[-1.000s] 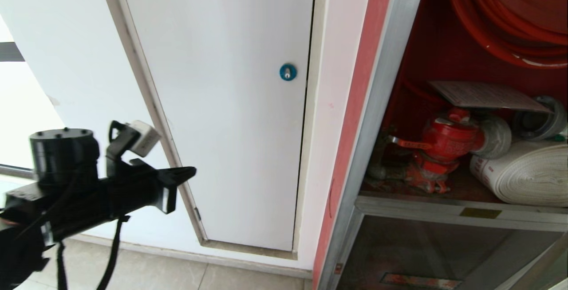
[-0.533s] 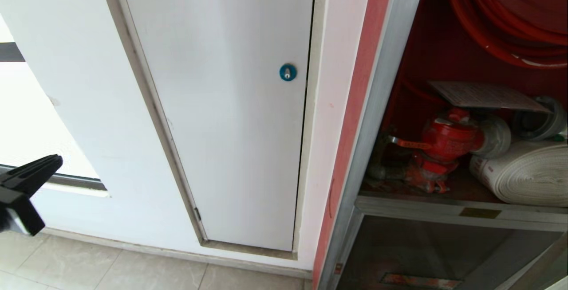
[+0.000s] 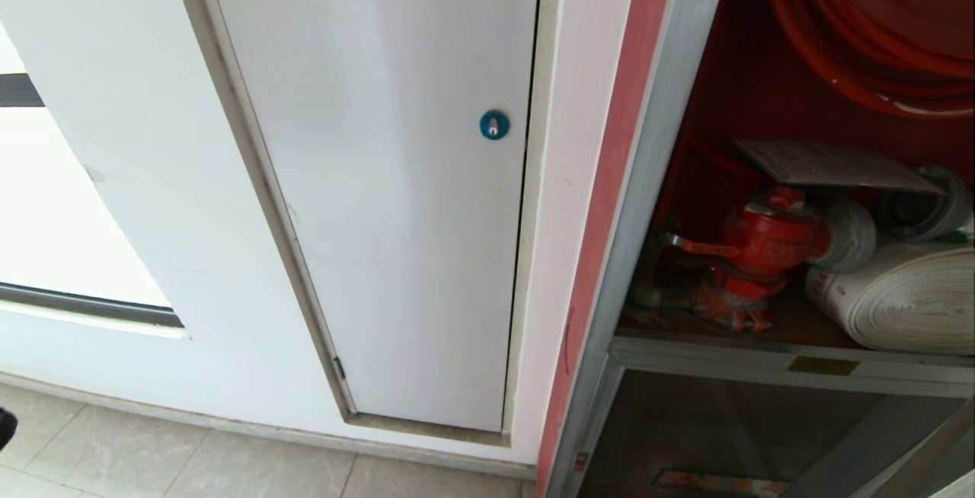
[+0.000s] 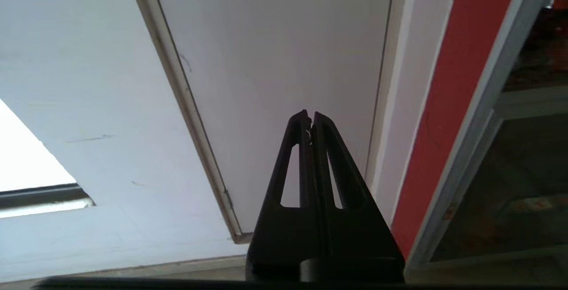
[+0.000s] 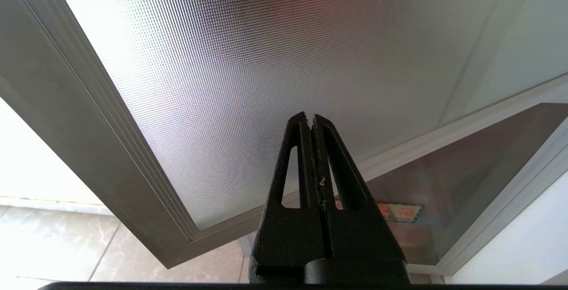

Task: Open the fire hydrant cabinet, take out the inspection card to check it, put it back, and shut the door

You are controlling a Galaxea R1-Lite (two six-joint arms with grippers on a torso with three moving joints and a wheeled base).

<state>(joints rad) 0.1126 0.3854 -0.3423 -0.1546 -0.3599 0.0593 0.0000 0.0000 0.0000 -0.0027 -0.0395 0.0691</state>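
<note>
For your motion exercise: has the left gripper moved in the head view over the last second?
Yes. It slid down and left, away from the white panel, out of the head view; only the wrist view shows the left gripper now.

The head view looks forward and down from some way off at a white panel (image 3: pixel 396 201) and the open fire hydrant cabinet (image 3: pixel 769 269) beside it. The left wrist view faces the same panel's lower part from nearer, sharing its frame and the cabinet's edge. The right wrist view looks up close at the cabinet's open door (image 5: pixel 248 81).
</note>
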